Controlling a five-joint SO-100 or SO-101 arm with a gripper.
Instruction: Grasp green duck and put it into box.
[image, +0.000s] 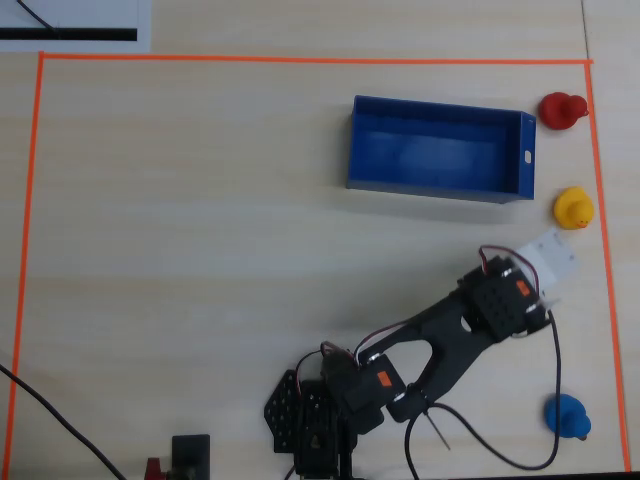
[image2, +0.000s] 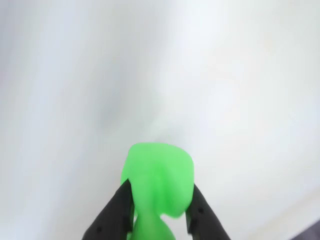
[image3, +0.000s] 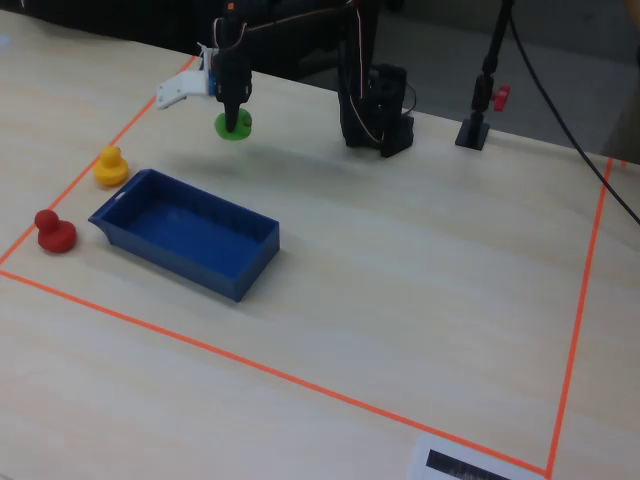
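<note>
Red duck (image3: 54, 232): in the fixed view it stands farthest left on the worktop (image3: 400, 260), just off the box's short end and inside the orange tape border (image3: 250, 365).
Yellow duck (image3: 110, 166): a little right of and behind the red one, close to the same end of the box, upright.
Box (image3: 243, 274): blue, low-walled and empty; its long axis runs from near the two ducks toward the middle of the worktop. In the overhead view (image: 436, 187) it lies crosswise with the white mark on its right-hand short end.
Green duck (image3: 234, 125): behind the box and apart from it, under the tip of the arm, at the worktop or just above it; which one cannot be told. The overhead view hides it under the arm.
Pincer (image3: 235, 113): points straight down onto the green duck. In the wrist view the two black fingers (image2: 116, 212) press against the duck's (image2: 159, 182) left and right flanks, closed to its width and gripping it.
Duck's heading: the wrist view shows only a rounded green lump, widest above the fingers and narrowing between them; head, beak and long axis cannot be told.
Blue duck (image: 567, 416): seen overhead, lower right, and partly in the fixed view behind the pincer, well apart from the pincer (image: 552, 262).
Arm base (image3: 380, 110): right of the pincer at the back of the worktop.
</note>
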